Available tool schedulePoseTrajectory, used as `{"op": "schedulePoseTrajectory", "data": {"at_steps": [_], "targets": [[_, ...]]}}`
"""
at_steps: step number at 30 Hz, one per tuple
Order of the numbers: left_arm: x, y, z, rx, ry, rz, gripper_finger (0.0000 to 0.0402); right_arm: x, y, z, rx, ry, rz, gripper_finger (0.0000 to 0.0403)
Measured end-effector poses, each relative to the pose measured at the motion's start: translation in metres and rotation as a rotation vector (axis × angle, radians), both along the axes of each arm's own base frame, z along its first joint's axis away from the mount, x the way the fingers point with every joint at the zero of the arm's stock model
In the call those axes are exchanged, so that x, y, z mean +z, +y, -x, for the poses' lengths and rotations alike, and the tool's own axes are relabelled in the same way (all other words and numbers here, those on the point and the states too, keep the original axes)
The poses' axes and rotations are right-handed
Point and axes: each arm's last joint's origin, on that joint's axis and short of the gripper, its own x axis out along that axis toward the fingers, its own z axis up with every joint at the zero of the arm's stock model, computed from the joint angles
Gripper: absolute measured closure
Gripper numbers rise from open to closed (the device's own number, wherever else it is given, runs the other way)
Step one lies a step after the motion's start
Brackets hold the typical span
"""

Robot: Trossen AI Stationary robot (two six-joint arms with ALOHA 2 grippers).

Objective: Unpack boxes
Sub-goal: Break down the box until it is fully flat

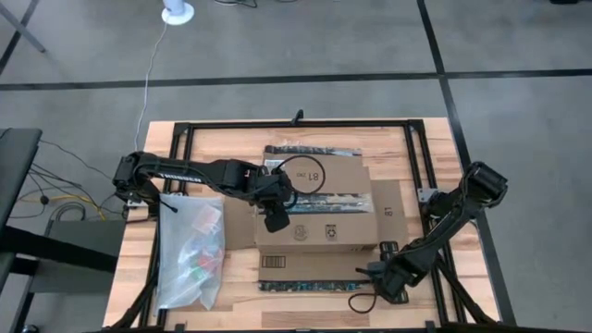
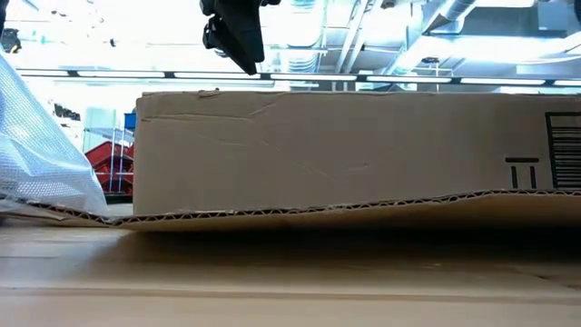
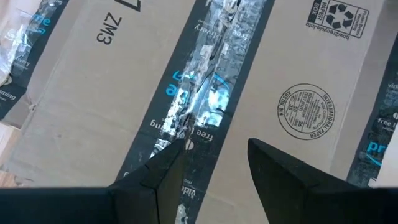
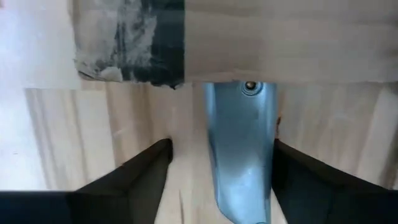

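One brown cardboard box (image 1: 319,208) is sat in the middle of the wooden table (image 1: 398,148), top up, with a strip of dark printed tape (image 3: 202,93) run along its seam and the "81" print seen near the far edge in the high view. Its near flap is folded out flat onto the table, and the low view is mostly filled by the plain side wall, with a bit of barcode label (image 2: 563,150) caught at the edge. The left gripper (image 1: 275,220) is held just above the box top, over the left part of the tape, fingers spread apart and nothing gripped between them. The right gripper (image 1: 381,248) is parked low at the box's near right corner, jaws also parted, with a blue-grey blade-like tool (image 4: 239,155) seen between them on the wood; whether it's actually touched can't be told. A clear plastic bag (image 1: 191,254) of small items is laid just left of the box
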Motion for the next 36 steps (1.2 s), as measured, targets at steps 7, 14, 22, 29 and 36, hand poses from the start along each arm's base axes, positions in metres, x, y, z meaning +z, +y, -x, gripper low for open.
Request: {"op": "schedulePoseTrajectory", "data": {"at_steps": [7, 14, 22, 29, 36], "targets": [[0.0, 0.0, 0.0, -0.012, 0.001, 0.007, 0.024, 0.012, -0.007, 0.011, -0.034, 0.042, 0.02, 0.0304], [0.0, -0.001, 0.0, -0.051, 0.011, 0.017, 0.024, 0.06, -0.006, 0.053, -0.103, 0.165, -0.027, 0.0304], [-0.002, -0.006, 0.003, -0.126, 0.047, 0.037, 0.024, 0.138, -0.002, 0.069, -0.123, 0.059, -0.318, 0.0304], [0.001, -0.013, -0.002, -0.247, -0.004, -0.014, 0.024, 0.175, -0.026, 0.049, -0.175, -0.111, -0.373, 0.0304], [0.028, -0.031, -0.013, -0.496, -0.19, -0.182, 0.024, 0.171, -0.067, -0.005, -0.167, -0.301, -0.326, 0.0304]]}}
